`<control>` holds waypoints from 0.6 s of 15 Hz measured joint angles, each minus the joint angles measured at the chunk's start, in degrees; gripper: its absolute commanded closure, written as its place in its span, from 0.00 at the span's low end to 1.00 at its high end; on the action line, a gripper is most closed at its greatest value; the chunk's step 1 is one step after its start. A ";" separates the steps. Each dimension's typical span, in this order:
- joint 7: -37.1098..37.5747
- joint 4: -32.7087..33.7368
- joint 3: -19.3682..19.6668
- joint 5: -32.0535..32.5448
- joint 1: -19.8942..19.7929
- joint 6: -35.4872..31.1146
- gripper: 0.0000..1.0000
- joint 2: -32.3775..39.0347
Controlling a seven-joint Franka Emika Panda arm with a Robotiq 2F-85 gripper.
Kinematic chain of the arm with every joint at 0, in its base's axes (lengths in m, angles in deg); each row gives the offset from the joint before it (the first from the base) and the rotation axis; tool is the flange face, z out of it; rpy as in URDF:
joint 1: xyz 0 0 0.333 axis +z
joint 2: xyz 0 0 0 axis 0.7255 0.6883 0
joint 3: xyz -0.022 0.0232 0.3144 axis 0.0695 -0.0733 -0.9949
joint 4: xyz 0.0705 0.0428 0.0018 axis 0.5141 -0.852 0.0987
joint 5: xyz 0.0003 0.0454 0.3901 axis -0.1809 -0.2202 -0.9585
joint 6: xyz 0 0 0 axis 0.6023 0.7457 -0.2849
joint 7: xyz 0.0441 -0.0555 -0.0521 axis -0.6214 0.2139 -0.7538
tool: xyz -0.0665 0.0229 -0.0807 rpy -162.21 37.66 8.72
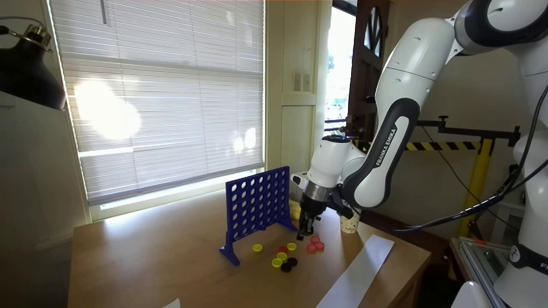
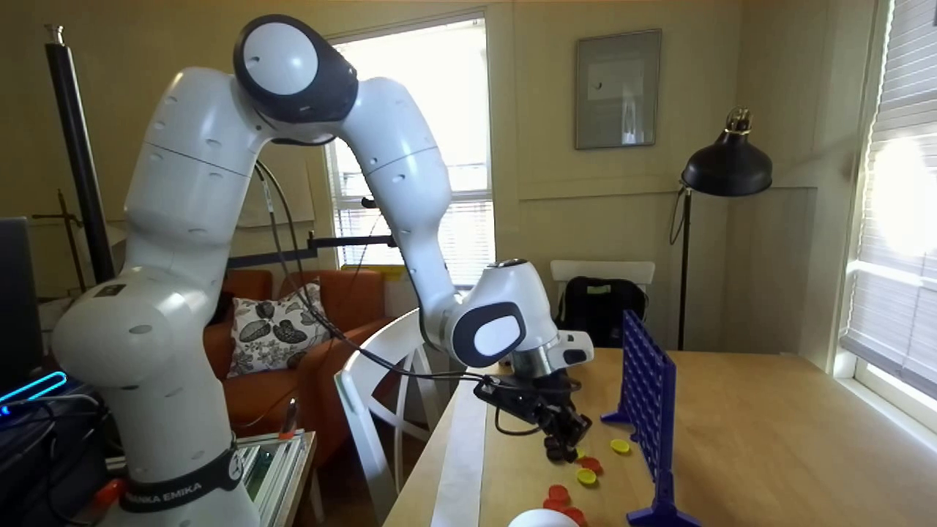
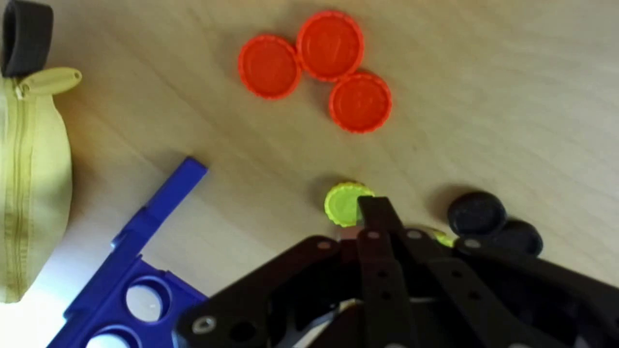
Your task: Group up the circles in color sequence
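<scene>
Red discs [image 3: 330, 46], yellow discs [image 1: 257, 247] and black discs [image 3: 477, 213] lie loose on the table [image 1: 150, 256] beside the blue grid [image 1: 257, 204], outside the paper cup [image 1: 349, 225] and yellow pouch [image 3: 41, 193], whose contents are hidden. The jaws, closed together, hang low near the discs.

In an exterior view we see the white robot arm [image 2: 402, 161] arched toward a wooden table [image 2: 768, 424], its black gripper [image 2: 568, 450] low beside yellow discs [image 2: 586, 477] and red discs [image 2: 558, 493], while a blue grid [image 2: 651, 410] stands upright to their right as we look. Nearer us, some of the red ones cluster near a white cup [image 2: 543, 519] cut off at the bottom, and a pale strip [image 2: 460, 468] runs along the table's left side. Behind, we make out an orange armchair [image 2: 322, 395] with a patterned cushion [image 2: 274, 333], a black floor lamp [image 2: 727, 167] and a framed picture [image 2: 617, 89].
</scene>
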 measured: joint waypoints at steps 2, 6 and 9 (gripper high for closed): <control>-0.11 0.02 -0.56 0.00 -0.08 -1.56 1.00 0.01; -0.56 0.21 -2.30 0.00 -1.38 -3.91 1.00 0.42; -1.45 0.54 -4.69 -0.01 -3.57 -5.25 1.00 1.31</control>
